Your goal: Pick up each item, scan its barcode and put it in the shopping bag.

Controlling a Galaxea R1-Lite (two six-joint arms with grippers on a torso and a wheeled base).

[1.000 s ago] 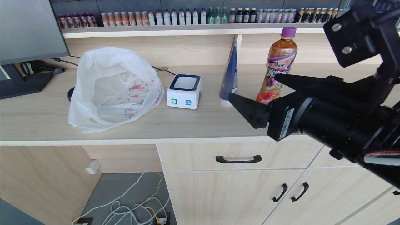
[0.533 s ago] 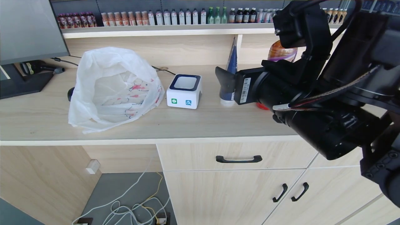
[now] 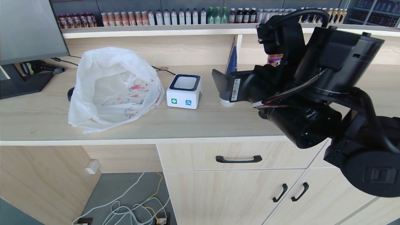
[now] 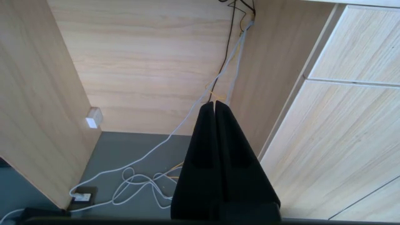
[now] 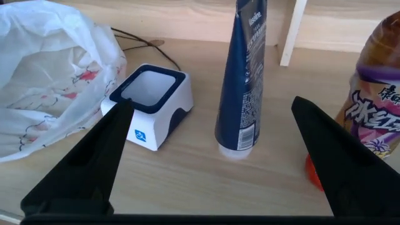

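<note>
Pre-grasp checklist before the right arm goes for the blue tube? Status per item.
1. right hand open: ok, spread wide.
2. blue tube upright on the counter, centred ahead of the hand: ok.
3. Clearance to the bottle beside the tube: cannot tell; it stands near one side of the hand.
4. scanner top uncovered: ok.
5. shopping bag mouth open: ok.
6. left hand out of the way: ok, shut, below counter level.

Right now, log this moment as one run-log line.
right gripper open, facing blue tube | left gripper shut | shopping bag on counter
</note>
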